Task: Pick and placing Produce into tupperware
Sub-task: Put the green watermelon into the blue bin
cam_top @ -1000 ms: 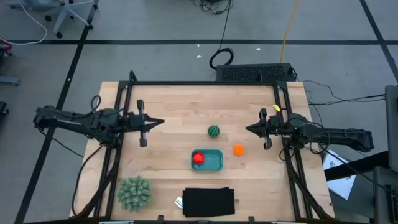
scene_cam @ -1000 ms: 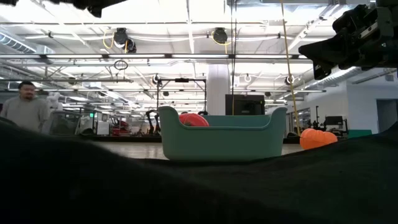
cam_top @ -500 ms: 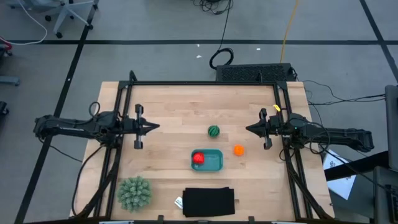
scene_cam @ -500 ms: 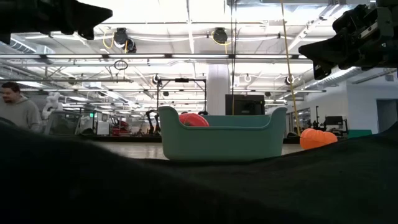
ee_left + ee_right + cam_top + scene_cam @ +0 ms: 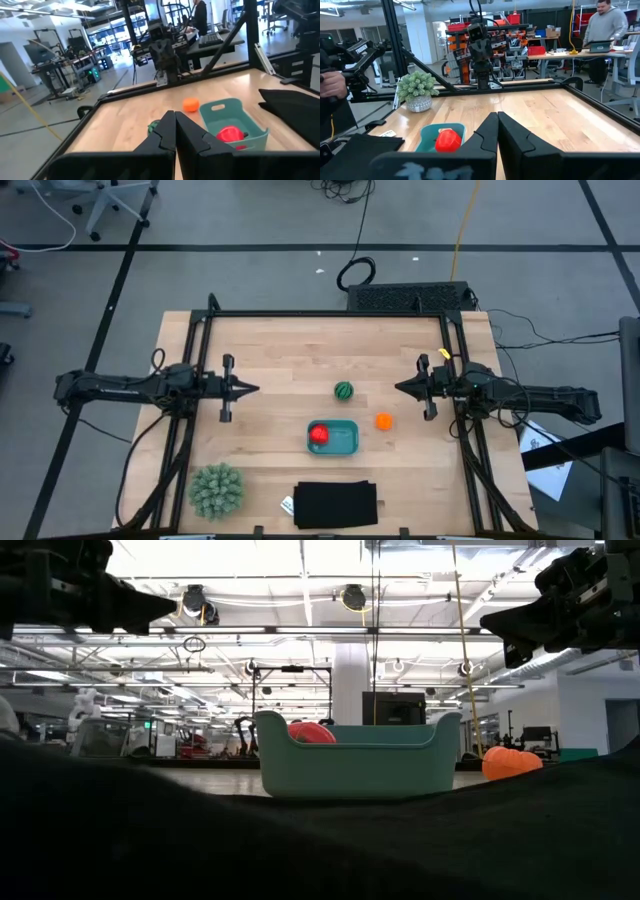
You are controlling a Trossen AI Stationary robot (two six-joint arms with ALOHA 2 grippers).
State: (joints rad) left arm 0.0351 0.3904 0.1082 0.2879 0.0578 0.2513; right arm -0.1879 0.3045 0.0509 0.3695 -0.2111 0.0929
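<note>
The teal tub [image 5: 333, 437] rests flat on the table near its middle, and the red piece [image 5: 319, 434] lies inside it. On the bare wood sit the dark green striped piece [image 5: 344, 391] and, beside the tub's right end, the orange piece [image 5: 383, 421]. My left gripper [image 5: 255, 388] hovers shut over the table's left part, pointing right. My right gripper [image 5: 398, 387] hovers shut over the right part, pointing left. The left wrist view shows the orange piece [image 5: 190, 104], the tub [image 5: 235, 120] and the red piece [image 5: 230, 135]; the shut fingers half hide the green piece [image 5: 154, 127].
A larger spiky pale-green potted plant stands at the near left corner. A flat black rectangular object [image 5: 336, 504] lies at the near edge and fills the low view's foreground. A black frame rail [image 5: 330, 314] runs around the table. Bare wood lies between the grippers.
My left gripper has come down and drawn slightly back toward the table's left and near edges, staying shut; in the low view it has dropped into the picture from above. A person in the room behind has walked out of the low view at its left.
</note>
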